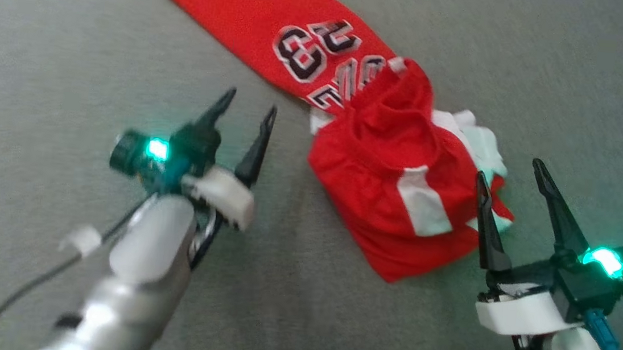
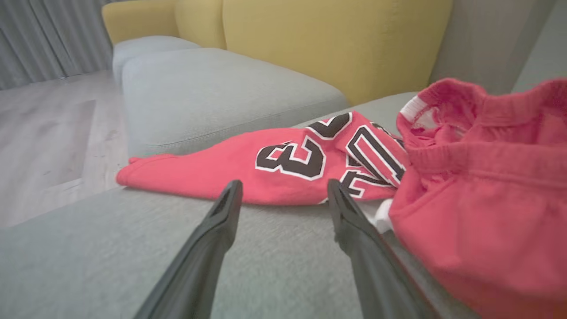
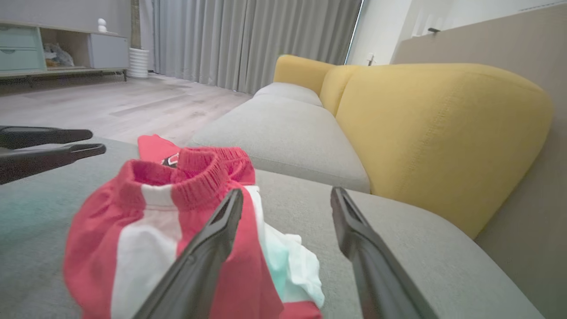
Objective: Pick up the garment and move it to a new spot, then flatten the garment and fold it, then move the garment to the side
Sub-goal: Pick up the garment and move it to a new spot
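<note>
- Left tool (image 1: 248, 110) released, empty, just left of the garment (image 1: 386, 171).
- Right tool (image 1: 508, 172) released, empty, at the garment's right edge; contact unclear.
- The garment lies bunched on the grey sofa seat (image 1: 71, 60), its lettering partly buried and its far hem cut off.

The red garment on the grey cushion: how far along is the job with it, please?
Done: nothing that I can confirm; the garment lies bunched on the grey cushion, neither flat nor folded. In hand: the left claw and the right claw stand open and empty, one on each side of it, apparently before a grasp. Left: picking it up, flattening, folding, moving it aside.
</note>
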Tool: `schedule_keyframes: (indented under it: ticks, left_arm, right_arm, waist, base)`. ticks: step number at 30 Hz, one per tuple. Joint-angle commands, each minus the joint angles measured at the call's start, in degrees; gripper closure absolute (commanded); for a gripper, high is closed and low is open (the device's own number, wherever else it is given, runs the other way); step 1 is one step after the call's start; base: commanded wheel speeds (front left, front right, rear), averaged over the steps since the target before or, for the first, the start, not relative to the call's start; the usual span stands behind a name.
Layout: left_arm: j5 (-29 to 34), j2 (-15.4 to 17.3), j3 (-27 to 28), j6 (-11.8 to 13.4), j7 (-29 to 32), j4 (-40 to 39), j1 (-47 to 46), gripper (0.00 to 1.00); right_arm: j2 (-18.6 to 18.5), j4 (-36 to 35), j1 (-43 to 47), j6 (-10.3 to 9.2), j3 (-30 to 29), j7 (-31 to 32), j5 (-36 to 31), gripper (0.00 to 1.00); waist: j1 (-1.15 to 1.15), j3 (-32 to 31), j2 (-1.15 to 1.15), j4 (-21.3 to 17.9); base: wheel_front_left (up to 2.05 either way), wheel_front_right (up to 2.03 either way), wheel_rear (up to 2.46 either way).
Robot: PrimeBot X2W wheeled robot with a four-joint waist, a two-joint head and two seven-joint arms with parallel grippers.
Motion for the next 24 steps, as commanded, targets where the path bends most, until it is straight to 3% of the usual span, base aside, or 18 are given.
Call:
schedule_keyframes:
  ticks: [1,8,14,15,16,20,24]
  left_arm:
    - [0.29,0.39,0.33,-0.37,-0.26,2.00,-6.51,0.00]
    - [1.98,0.55,-3.09,-1.05,-0.77,13.32,-18.46,0.00]
    - [4.68,2.69,-4.80,0.61,-0.32,21.07,-23.84,0.00]
    - [4.99,2.95,-5.20,0.40,-0.29,22.39,-24.51,0.37]
    - [5.12,3.11,-5.64,-0.18,-0.13,23.68,-25.02,1.00]
    - [5.14,3.32,-7.14,-1.90,-0.25,27.15,-26.23,1.00]
    - [5.41,2.80,-8.23,-2.11,-2.28,24.92,-28.36,1.00]
  right_arm:
    - [-0.30,-1.89,-2.21,-0.04,1.94,-0.30,0.27,0.00]
    - [-0.30,-1.72,-3.98,-0.04,3.43,-0.30,2.61,0.00]
    - [-0.30,-1.43,-4.92,-0.04,5.07,-0.31,4.18,0.00]
    - [-0.30,-1.36,-5.07,-0.04,5.27,-0.31,4.47,0.00]
    - [-0.30,-1.30,-5.21,-0.04,5.46,-0.31,4.69,0.00]
    - [-0.30,-0.85,-5.38,-0.04,5.60,-0.31,5.25,0.00]
    - [-0.30,-0.63,-4.95,-0.04,4.94,-0.31,5.26,0.00]
  waist:
    - [-0.02,6.72,0.00,-6.78]
    - [-0.02,11.02,0.00,-12.13]
    - [-0.02,12.92,0.00,-14.84]
    - [-0.02,13.09,0.00,-15.16]
    - [-0.02,13.22,0.00,-15.43]
    - [-0.02,12.65,0.00,-15.62]
    - [-0.02,9.70,0.00,-13.61]
  base:
    - [0.00,0.00,0.00]
    - [0.00,0.00,0.00]
    - [0.00,0.00,0.00]
    - [0.00,0.00,0.00]
    - [0.00,0.00,0.00]
    - [0.00,0.00,0.00]
    - [0.00,0.00,0.00]
